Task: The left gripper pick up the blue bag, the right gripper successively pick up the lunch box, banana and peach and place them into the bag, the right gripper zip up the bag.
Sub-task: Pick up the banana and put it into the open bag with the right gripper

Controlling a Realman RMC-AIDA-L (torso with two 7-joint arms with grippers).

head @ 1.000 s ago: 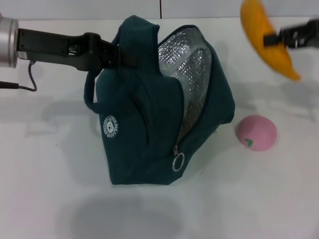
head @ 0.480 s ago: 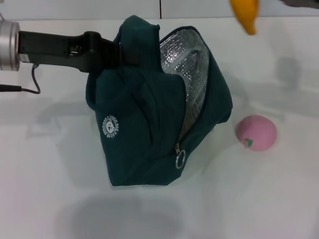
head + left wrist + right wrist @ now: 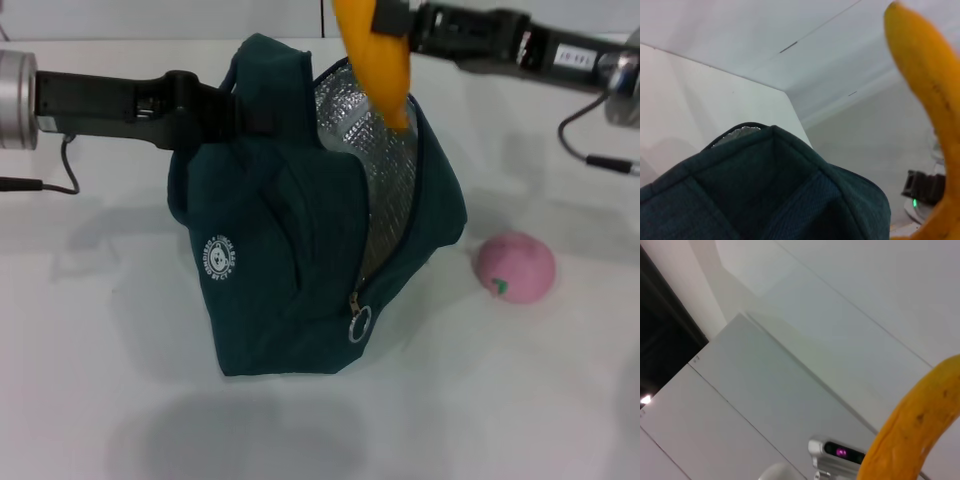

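Left claw [image 3: 235, 112] clamped on bag [image 3: 300, 250] top; right claw [image 3: 385, 18] clamped on banana [image 3: 375, 65] over bag's opening; peach [image 3: 514, 267] on table [image 3: 100, 350].

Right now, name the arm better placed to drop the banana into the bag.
Right. The right tool already grips the banana, whose lower tip hangs over the blue bag's foil-lined mouth. The left tool is occupied holding the bag up by its top.
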